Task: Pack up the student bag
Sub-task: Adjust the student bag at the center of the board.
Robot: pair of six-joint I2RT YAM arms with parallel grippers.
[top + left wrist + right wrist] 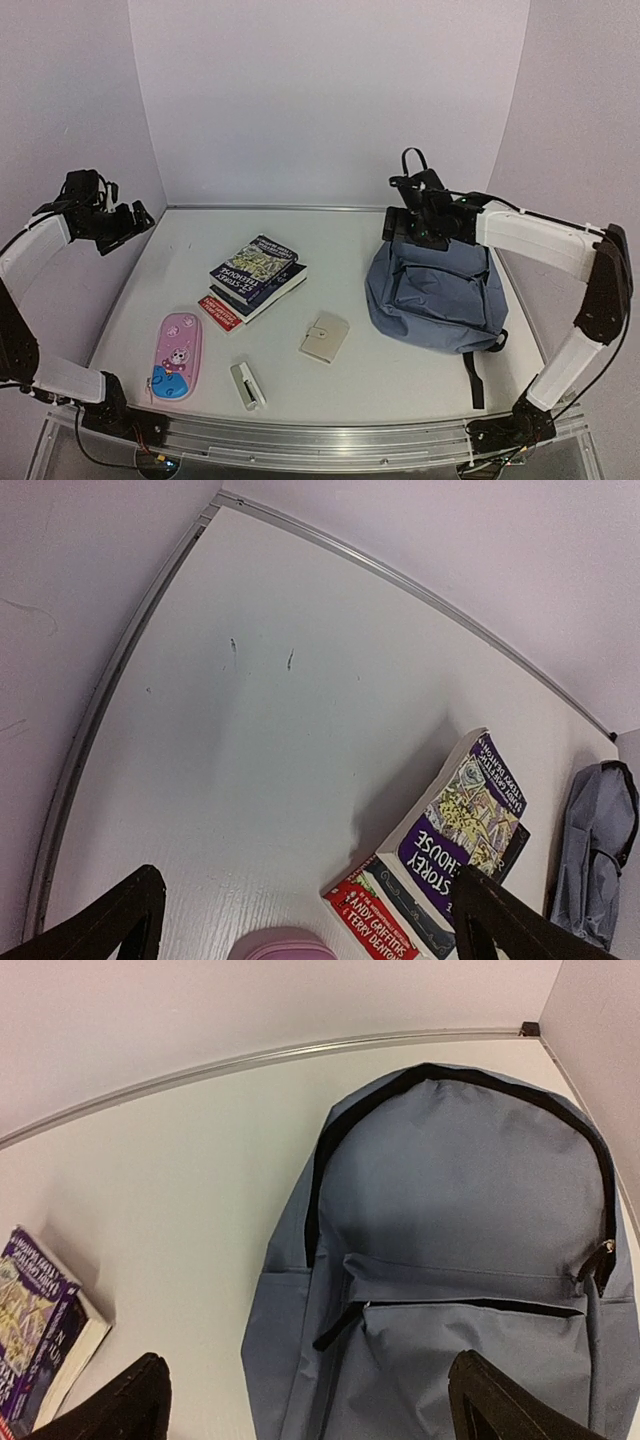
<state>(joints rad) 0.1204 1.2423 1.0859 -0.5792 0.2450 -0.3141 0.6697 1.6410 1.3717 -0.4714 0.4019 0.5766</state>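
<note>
A: Hovering over the far, top end of the student bag (432, 292) with the right gripper (308, 1357), jaws spread wide and nothing between them. Touching the fabric or just above it? Cannot tell from overhead.

B: Agreed. Lying flat on the right half of the table (400, 375), front pocket up, arched top toward the far wall, black straps trailing to the near edge. Appears zipped along the black trim, so most likely not packed at all yet.

A: And the left gripper (307, 875)?

B: Raised at the far left, fingers parted, empty too, well apart from everything.

A: Lying out to the left of the bag: a stack of books (256, 277), a pink pencil case (178, 356), a small beige wallet (324, 337), a little white stapler-like thing (247, 385).

B: Probably an early step, then: getting the bag open. Needing next: a square pinch on the small zip pull (605, 1252) at the right end of the arch, then a steady draw along the curve without bunching the soft cloth. Possibly pinning the bag down with the other arm.

A: Then loading the books first, being the bulkiest.
</note>
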